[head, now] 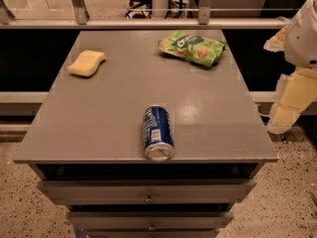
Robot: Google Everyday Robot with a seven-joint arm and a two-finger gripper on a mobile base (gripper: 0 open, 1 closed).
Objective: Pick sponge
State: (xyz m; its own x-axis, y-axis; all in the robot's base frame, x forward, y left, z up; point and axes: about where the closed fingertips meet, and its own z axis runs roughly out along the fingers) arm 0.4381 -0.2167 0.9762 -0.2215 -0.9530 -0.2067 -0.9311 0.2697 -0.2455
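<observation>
The sponge (86,63) is a small pale yellow soft block with rounded corners. It lies flat near the far left corner of the grey table top (114,118). My gripper (289,104) hangs at the right edge of the view, beyond the table's right side and off the surface. It is far from the sponge, across the whole width of the table, and nothing shows in it.
A blue can (158,132) lies on its side near the table's front edge, its silver end towards me. A green crinkly snack bag (193,47) lies at the far right. Drawers (148,191) sit below the top. A railing (148,23) runs behind the table.
</observation>
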